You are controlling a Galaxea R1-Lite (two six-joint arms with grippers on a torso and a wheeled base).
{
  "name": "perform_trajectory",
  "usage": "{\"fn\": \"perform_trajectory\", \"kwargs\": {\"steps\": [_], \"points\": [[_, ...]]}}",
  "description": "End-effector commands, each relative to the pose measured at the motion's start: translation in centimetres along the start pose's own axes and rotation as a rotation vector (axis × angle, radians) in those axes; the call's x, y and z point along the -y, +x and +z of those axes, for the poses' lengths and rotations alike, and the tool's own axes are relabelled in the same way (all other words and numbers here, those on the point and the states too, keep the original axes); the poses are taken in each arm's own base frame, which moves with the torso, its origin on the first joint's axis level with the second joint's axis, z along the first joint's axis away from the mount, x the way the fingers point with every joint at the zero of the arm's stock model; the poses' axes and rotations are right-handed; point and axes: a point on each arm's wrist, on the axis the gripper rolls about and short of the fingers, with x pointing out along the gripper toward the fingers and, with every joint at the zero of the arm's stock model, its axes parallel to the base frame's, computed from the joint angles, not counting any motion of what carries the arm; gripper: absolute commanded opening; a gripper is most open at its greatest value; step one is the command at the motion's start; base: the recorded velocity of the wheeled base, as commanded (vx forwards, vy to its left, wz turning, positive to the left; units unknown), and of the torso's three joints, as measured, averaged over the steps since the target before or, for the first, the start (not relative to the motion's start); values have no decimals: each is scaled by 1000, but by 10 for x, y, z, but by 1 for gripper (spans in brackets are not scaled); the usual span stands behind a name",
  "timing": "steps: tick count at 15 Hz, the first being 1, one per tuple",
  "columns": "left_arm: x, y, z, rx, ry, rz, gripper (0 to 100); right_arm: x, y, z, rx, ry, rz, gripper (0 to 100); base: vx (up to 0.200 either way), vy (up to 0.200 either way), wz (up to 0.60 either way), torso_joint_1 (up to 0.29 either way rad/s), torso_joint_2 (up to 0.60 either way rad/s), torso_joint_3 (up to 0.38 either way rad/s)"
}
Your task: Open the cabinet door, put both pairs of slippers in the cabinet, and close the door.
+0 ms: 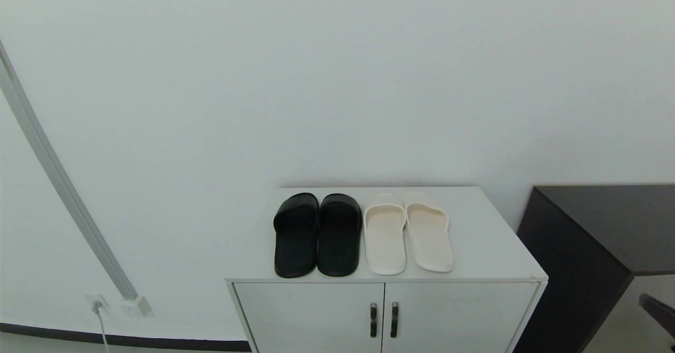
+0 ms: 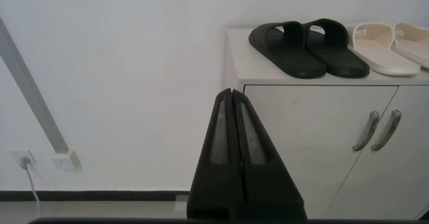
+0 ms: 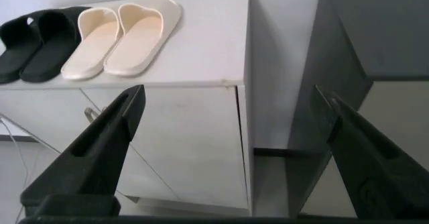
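The left gripper (image 2: 232, 93) is pressed fully together, holding nothing; the right gripper (image 3: 228, 96) gapes wide, likewise empty. On top of the closed white two-door cabinet (image 1: 311, 316) lie a pair of black rubber slippers (image 1: 316, 237) and, just beside it at 3 o'clock, a pair of cream foam slippers (image 1: 401, 237).

A home-like room: white cabinet (image 1: 474, 237), slippers (image 1: 385, 237), wall socket (image 1: 95, 303).

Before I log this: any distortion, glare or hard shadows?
Head view: the wall conduit bows, so wide-angle distortion; lighting is even, with only a faint shadow behind the cabinet top. Left wrist view: that conduit runs straight. Right wrist view: no glare on the cream slippers.
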Motion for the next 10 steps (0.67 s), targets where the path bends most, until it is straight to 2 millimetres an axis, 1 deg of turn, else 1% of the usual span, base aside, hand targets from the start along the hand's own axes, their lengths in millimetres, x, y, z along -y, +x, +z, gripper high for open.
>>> {"fn": "perform_trajectory", "kwargs": {"steps": [1, 3, 4, 5, 7, 8, 9, 10], "points": [[0, 0, 0, -1, -1, 0, 0, -26, 49, 16, -74, 7, 46, 100, 0, 0, 0, 0, 0, 0], [0, 0, 0, -1, -1, 0, 0, -58, 65, 23, -82, 19, 66, 100, 0, 0, 0, 0, 0, 0], [0, 0, 0, -1, -1, 0, 0, -69, 70, 27, -83, 20, 83, 100, 0, 0, 0, 0, 0, 0], [0, 0, 0, -1, -1, 0, 0, -91, 82, 34, -80, 14, 107, 100, 0, 0, 0, 0, 0, 0], [0, 0, 0, -1, -1, 0, 0, -118, 105, 39, -92, -2, 113, 100, 0, 0, 0, 0, 0, 0], [0, 0, 0, -1, -1, 0, 0, -127, 112, 40, -91, -4, 113, 100, 0, 0, 0, 0, 0, 0], [0, 0, 0, -1, -1, 0, 0, -145, 132, 40, -88, -12, 102, 100, 0, 0, 0, 0, 0, 0], [0, 0, 0, -1, -1, 0, 0, -156, 146, 39, -76, -13, 87, 100, 0, 0, 0, 0, 0, 0]]}}
